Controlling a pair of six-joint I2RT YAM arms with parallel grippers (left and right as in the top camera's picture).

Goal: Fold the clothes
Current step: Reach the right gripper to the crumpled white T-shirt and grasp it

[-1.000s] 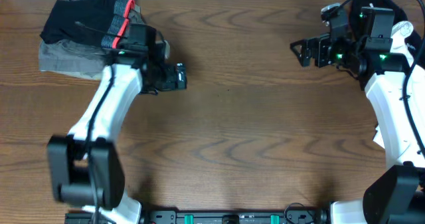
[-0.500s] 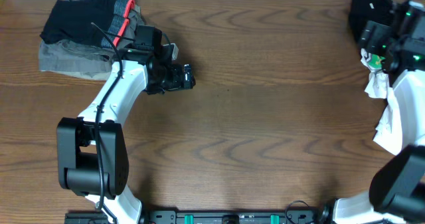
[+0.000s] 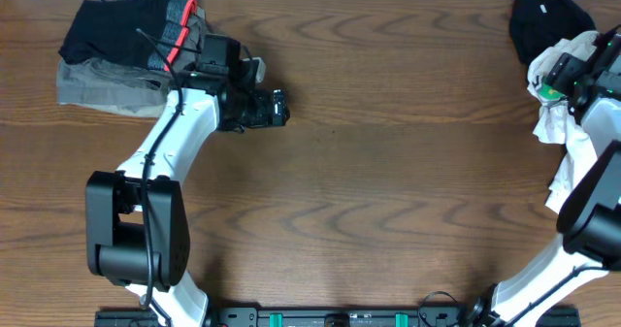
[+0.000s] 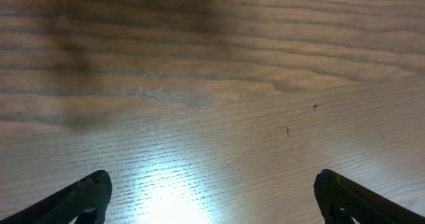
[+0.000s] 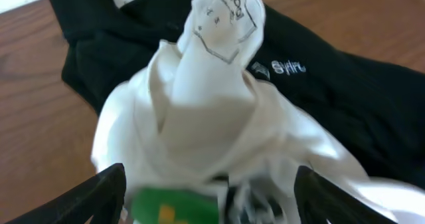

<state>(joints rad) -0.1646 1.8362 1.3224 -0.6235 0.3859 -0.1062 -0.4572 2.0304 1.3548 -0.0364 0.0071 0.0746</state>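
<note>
The white T-shirt (image 3: 548, 123) lies bunched at the upper right, between the right claw's (image 5: 209, 187) wide-spread sides. The left claw (image 4: 212, 194) gapes too.

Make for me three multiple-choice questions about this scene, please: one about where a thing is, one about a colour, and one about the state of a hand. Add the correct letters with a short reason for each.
1. Where does the white T-shirt lie?
A. At the right edge of the table, next to a black garment
B. In the middle of the table
C. At the near edge of the table

2. What colour is the logo on it?
A. Red
B. Green
C. Blue

3. In what state is the left hand?
A. Shut on the white T-shirt
B. Open over bare wood, holding nothing
C. Shut on the black garment

Answers:
1 A: the overhead view shows it crumpled at the right edge.
2 B: the right wrist view shows a green patch between the fingers of the right hand.
3 B: its wrist view shows both fingers far apart, with only wood between them.
</note>
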